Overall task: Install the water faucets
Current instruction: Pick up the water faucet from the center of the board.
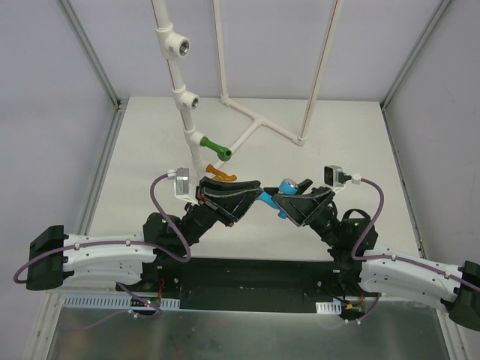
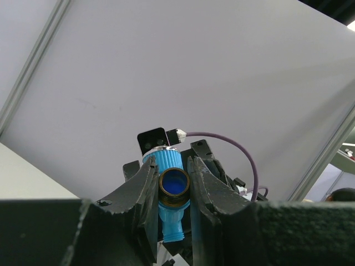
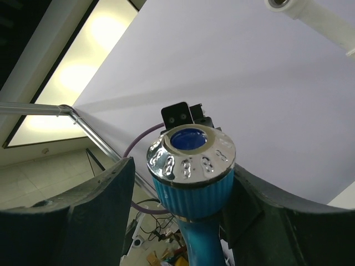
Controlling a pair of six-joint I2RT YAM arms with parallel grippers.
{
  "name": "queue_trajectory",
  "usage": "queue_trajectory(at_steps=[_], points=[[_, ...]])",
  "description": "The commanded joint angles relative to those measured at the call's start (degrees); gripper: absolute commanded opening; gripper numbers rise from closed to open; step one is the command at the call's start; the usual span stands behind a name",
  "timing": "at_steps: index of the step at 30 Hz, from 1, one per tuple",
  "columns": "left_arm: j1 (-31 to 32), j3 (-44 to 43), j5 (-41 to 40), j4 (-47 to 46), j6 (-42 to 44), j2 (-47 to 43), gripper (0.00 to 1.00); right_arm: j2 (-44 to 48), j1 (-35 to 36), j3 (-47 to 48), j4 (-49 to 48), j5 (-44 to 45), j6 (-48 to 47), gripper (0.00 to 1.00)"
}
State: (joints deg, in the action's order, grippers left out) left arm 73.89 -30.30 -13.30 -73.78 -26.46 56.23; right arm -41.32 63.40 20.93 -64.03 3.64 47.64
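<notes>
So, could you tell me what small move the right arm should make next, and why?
I would probably close the right gripper on the light blue faucet: its jaws stand apart around the knob, while the left gripper is clamped on the body beside the threaded inlet. The left arm could then let go of it.

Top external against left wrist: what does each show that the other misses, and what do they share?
Only top external: the green faucet sticking out of a white tee fitting, and the orange faucet just below it. Only left wrist: the open threaded end of the blue faucet, facing the camera. Both: the left gripper shut on the blue faucet.
</notes>
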Motion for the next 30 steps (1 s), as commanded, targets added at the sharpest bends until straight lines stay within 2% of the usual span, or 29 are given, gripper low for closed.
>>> queue_trajectory(at_steps=[1,4,6,7,8,9,11,12,14,16,19,24,27,30], points=[[0.03,-3.27,1.79,-12.71,2.11,-0.59,0.00,0.01,0.94,1.31,-6.02,-0.56,0.44,0.63],[0.03,-3.71,1.79,-12.71,2.55,-0.59,0.00,-0.43,1.64,1.57,-5.58,-0.30,0.17,0.54],[0.12,-3.88,1.87,-12.62,2.81,-0.51,0.00,-0.69,1.90,1.92,-4.53,-0.13,0.09,0.43],[0.03,-3.88,1.96,-12.71,2.99,-0.59,0.00,-0.60,2.17,1.92,-3.83,0.14,-0.35,0.29],[0.03,-3.88,2.05,-12.71,2.99,-0.59,0.00,-0.52,2.17,1.92,-3.13,-0.03,-0.79,0.09],[0.12,-3.71,2.14,-12.71,2.82,-0.85,0.00,0.01,2.26,2.10,-1.90,0.14,-1.92,0.00],[0.03,-2.31,1.09,-12.27,2.03,-1.82,0.02,2.37,2.26,2.80,3.61,0.58,-3.94,0.00],[0.03,-1.78,0.74,-11.31,2.11,-2.95,0.14,4.04,2.26,3.85,8.17,0.58,-5.35,0.00],[0.03,-0.64,0.12,-4.57,1.68,-6.38,0.40,8.43,2.26,7.62,23.17,1.10,-8.51,0.00],[0.03,-1.16,-0.58,7.61,0.97,-11.20,0.50,10.99,2.35,12.01,35.84,1.02,-11.15,0.00],[0.03,-2.56,-2.61,25.75,-1.66,-17.18,0.57,12.40,2.35,17.73,49.92,-1.43,-14.05,0.00],[0.12,-4.67,3.97,40.96,-3.25,-22.12,0.70,10.91,2.17,25.55,66.37,-9.07,-16.70,0.00],[0.03,-8.44,9.94,50.02,-3.77,-21.95,0.70,9.77,2.26,29.59,73.24,-12.94,-17.93,0.00],[0.12,-11.08,16.18,52.50,-3.86,-19.85,0.70,8.37,2.26,32.76,77.38,-16.63,-18.81,0.00]])
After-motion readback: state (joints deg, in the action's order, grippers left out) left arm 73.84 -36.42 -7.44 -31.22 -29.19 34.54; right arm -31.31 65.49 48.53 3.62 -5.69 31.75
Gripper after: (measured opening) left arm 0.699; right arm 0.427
